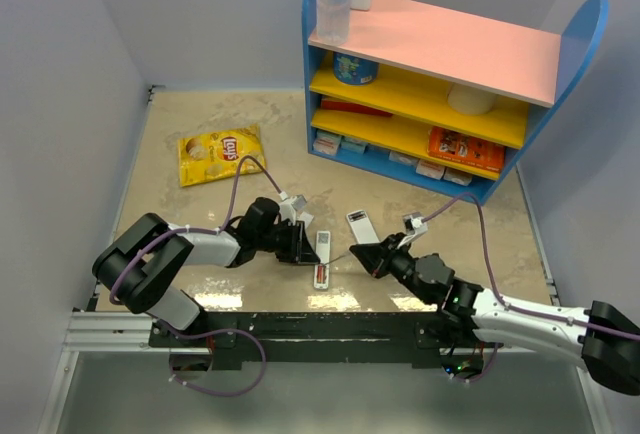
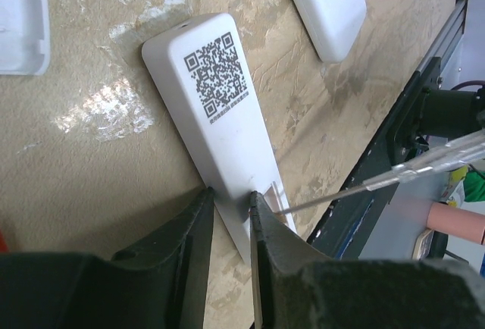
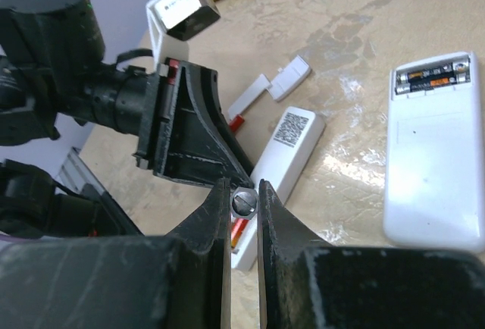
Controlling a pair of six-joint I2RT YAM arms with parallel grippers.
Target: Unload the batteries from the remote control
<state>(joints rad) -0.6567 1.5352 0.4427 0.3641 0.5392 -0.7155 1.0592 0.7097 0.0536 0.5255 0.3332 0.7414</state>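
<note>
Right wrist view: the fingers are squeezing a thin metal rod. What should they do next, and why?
Probably pry a battery out with it. The right gripper pinches a thin metal rod, its tip at the battery slot of the remote control, which the left gripper steadies.

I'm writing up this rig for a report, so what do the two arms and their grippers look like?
The left arm and right arm match: white-grey links between chunky black joints, a purple cable looping along each, and a small white camera box at the wrist. The left gripper and right gripper have black wedge-shaped fingers. A small printed label shows on the left arm's camera box.
</note>
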